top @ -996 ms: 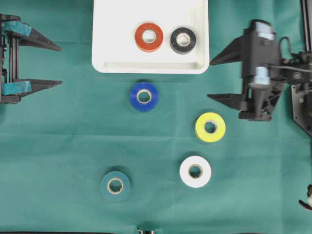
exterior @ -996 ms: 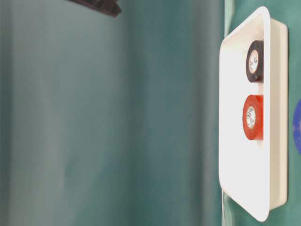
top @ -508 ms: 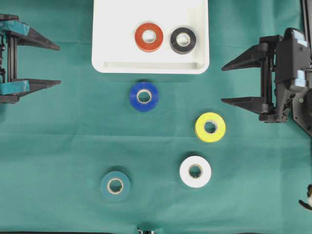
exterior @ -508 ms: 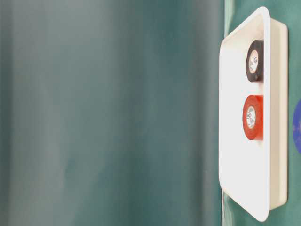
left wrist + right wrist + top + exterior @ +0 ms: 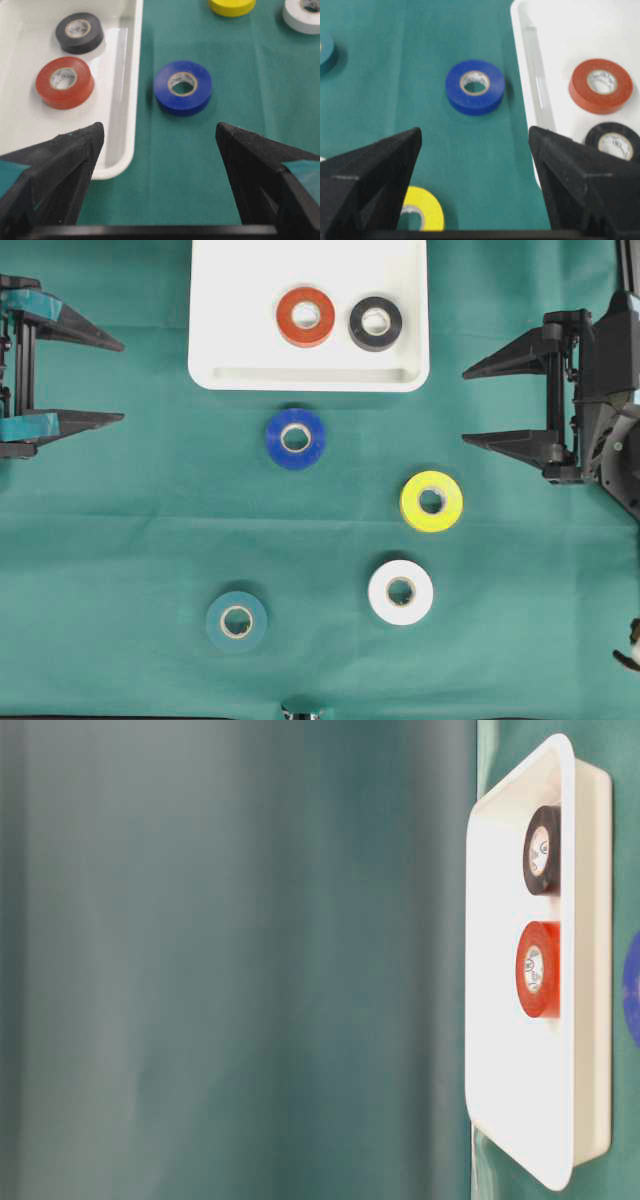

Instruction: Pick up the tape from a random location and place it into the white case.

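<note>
Overhead view: white case (image 5: 240, 330) sits at the far edge of the green cloth (image 5: 120, 530), centred slightly left. Two rolls lie flat inside it, side by side near its near-right rim: red tape (image 5: 306, 316) on the left, black tape (image 5: 376, 323) on the right, close together but apart.

Four rolls lie flat on the cloth outside the case. Blue tape (image 5: 295, 438) lies just near of the case's near rim, not touching it. Yellow tape (image 5: 431, 501) is to the right and nearer. White tape (image 5: 401, 592) is nearer again, slightly left of the yellow one. Teal tape (image 5: 237, 621) is at the near left, well apart from the others.

Left gripper (image 5: 110, 380) is at the left edge of the scene, jaws spread wide, nothing between them, tips pointing toward the centre. Right gripper (image 5: 478, 403) is at the right edge, level with the case's near rim, jaws also wide and empty, tips pointing left. Neither touches any roll or the case.

Left wrist view: blue tape lies between the spread fingers (image 5: 65, 160), farther off; case wall at left with red and black rolls inside.

Right wrist view: blue tape ahead, yellow tape partly behind the left finger (image 5: 375, 170), case at right.

Table-level view: the case and its two rolls fill the right side; no gripper shows.
</note>
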You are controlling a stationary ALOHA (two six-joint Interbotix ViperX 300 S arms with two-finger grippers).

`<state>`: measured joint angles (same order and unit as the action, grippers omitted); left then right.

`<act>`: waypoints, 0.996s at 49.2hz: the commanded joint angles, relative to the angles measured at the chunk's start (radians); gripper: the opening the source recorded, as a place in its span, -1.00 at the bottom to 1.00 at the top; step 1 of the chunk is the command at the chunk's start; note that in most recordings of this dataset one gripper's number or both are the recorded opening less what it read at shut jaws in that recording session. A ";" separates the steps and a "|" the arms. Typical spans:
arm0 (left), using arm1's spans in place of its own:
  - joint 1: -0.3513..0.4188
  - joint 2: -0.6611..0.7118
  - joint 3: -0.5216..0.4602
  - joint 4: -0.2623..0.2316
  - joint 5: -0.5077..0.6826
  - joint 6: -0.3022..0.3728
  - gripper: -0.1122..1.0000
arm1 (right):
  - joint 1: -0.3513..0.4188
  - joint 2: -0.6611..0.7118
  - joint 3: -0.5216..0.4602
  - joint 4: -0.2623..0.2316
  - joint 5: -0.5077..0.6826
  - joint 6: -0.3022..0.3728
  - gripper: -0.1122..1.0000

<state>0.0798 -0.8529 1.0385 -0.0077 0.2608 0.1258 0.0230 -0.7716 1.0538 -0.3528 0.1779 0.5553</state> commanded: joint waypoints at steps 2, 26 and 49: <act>-0.005 0.003 -0.009 -0.002 -0.006 -0.002 0.98 | 0.002 -0.002 -0.012 -0.002 -0.011 0.000 0.68; -0.086 0.003 -0.011 -0.005 -0.006 -0.057 0.98 | 0.002 -0.003 -0.014 -0.002 -0.011 0.000 0.68; -0.192 0.023 -0.012 -0.006 -0.018 -0.098 0.98 | 0.002 -0.003 -0.015 -0.002 -0.008 -0.002 0.68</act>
<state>-0.1089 -0.8376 1.0385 -0.0107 0.2531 0.0291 0.0230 -0.7747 1.0538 -0.3543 0.1764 0.5553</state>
